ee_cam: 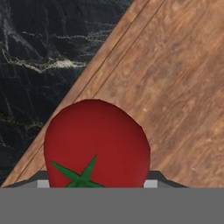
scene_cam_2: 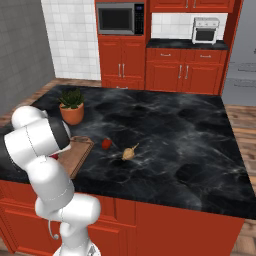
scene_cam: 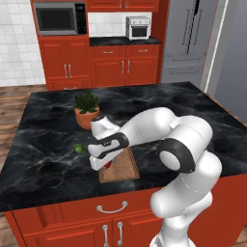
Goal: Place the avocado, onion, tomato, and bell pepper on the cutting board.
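Over the cutting board (ee_cam: 175, 87), the gripper (scene_cam: 100, 164) is clamping the tomato (ee_cam: 97, 144); releasing near the board's edge is risking the round tomato rolling off onto the counter (ee_cam: 43, 52).

Glossy white rounded arm (scene_cam: 183, 144) — dark joint bands.
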Available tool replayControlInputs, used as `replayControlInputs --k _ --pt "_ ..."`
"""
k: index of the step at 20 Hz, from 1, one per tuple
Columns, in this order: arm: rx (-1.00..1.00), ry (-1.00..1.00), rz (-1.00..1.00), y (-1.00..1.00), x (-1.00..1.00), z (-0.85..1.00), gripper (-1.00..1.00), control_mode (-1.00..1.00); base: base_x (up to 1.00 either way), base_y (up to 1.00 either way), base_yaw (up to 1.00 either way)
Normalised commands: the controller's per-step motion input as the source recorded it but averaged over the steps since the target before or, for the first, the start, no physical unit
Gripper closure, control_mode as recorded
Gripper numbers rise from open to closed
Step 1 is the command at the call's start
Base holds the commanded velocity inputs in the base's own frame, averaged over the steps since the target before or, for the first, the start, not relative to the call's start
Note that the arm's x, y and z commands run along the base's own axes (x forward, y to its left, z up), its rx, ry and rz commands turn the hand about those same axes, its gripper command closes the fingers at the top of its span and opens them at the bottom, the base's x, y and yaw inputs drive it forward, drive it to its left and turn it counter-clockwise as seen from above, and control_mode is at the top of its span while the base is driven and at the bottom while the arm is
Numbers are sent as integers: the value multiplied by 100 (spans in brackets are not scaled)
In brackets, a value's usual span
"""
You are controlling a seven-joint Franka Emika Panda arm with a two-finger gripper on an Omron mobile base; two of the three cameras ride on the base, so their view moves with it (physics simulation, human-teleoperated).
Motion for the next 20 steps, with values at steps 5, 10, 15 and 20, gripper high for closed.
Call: replayControlInputs --k 5,10,15,20 --pt "0 0 0 -20 -1 -27 -100 -100 0 0 0" --pt "0 -2 0 -26 -22 -3 -100 -100 0 0 0" --pt "0 -5 0 -36 -35 1 -100 -100 0 0 0" --pt "0 -9 0 -39 -44 18 -100 -100 0 0 0"
